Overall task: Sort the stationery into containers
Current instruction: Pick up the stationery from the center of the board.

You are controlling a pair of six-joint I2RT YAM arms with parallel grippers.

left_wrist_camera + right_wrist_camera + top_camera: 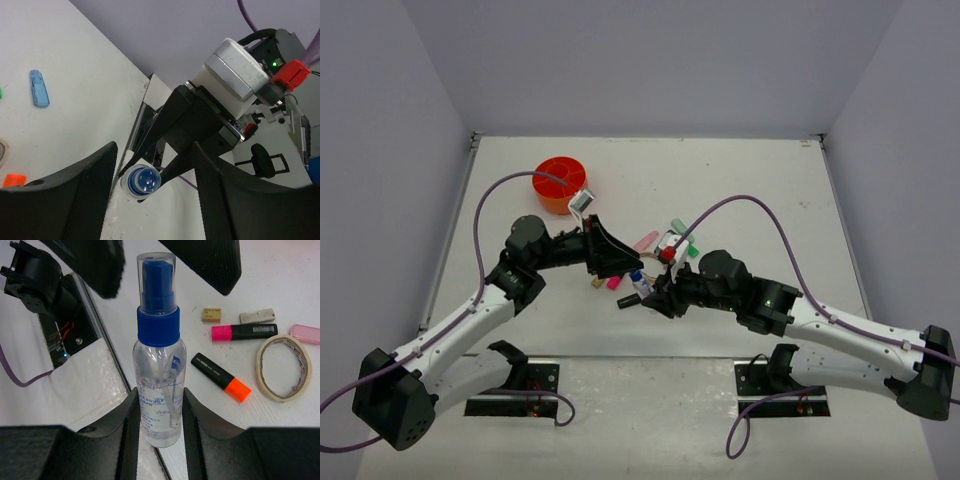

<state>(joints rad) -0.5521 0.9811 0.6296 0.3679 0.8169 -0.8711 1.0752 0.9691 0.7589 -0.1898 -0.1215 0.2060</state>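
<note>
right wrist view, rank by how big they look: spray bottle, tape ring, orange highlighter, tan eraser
1. spray bottle, by far, though it is much the nearest to the camera, which inflates it
2. tape ring
3. orange-tipped highlighter, close to the ring in length
4. tan eraser

Clear glossy plastic bottle [158, 415], matt table [740, 180], orange tub [554, 202] probably plastic

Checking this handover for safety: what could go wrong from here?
The open left gripper flanks only the cap of the clear plastic spray bottle with blue top; closing there could slip or pull the cap off.
If the right gripper, shut on the bottle's body, lets go early, it could drop onto the orange-tipped black highlighter nearby.
</note>
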